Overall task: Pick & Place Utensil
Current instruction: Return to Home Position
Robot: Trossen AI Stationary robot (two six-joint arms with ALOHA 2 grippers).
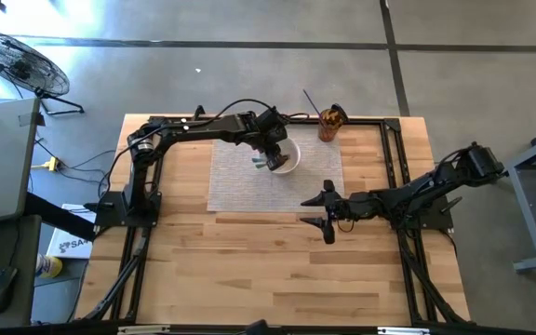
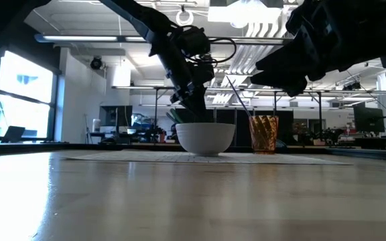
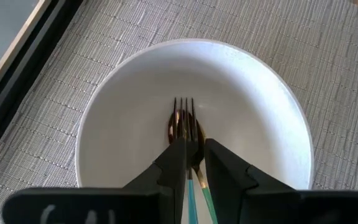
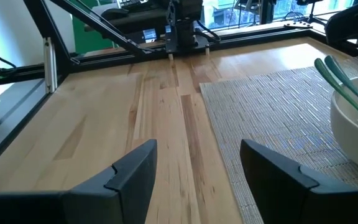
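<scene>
High view: my left tool over the white bowl; my right tool part open above the counter; purple straw in the brown glass.
Left wrist view: blue fork, coppery tines, lies in the bowl atop the green spoon; left tool narrowly parted around both handles.
Right wrist view: handles lean on the bowl's rim.

left hand over bowl; table front free
</scene>
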